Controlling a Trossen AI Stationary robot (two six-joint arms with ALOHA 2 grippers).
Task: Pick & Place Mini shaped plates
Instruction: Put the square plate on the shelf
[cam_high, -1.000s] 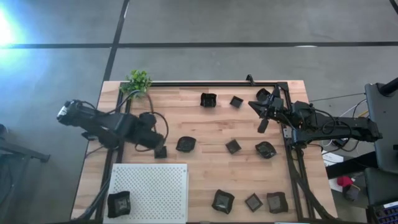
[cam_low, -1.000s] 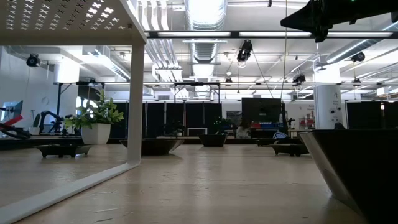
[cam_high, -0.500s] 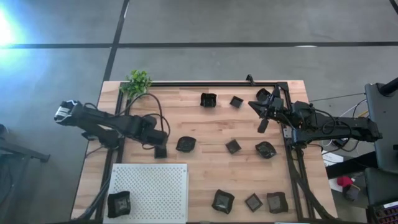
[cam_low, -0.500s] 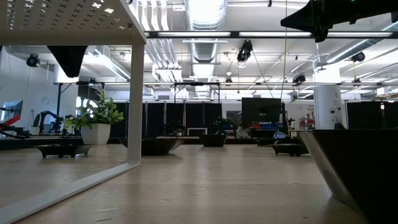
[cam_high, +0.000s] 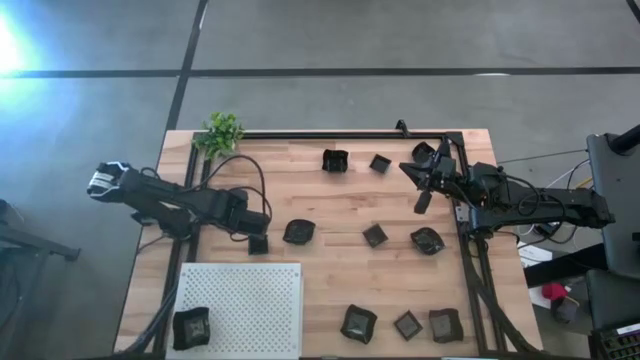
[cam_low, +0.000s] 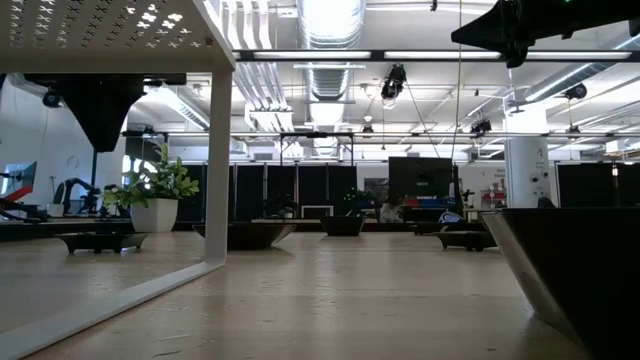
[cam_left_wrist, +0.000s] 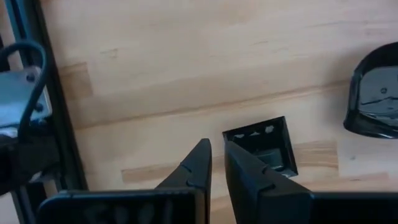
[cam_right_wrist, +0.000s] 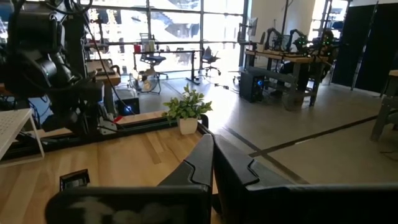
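Plates (cam_high: 375, 235) are lying flat and scattered on the wooden table (cam_high: 330, 205); one small square plate (cam_left_wrist: 264, 146) is lying flat, just beside the left gripper (cam_left_wrist: 214, 163); its fingers are nearly pressed together, pinching nothing; another plate (cam_high: 191, 326) is sitting on the white board (cam_high: 250, 300); the right gripper (cam_right_wrist: 211, 152) is pressed shut, holding nothing, near the table's far right corner.

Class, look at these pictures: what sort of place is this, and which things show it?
Probably a robotics lab or workshop hall: exposed ceiling ducts, rows of workbenches with other equipment in front of big windows, and a wooden table framed in black rails with two arms over it.
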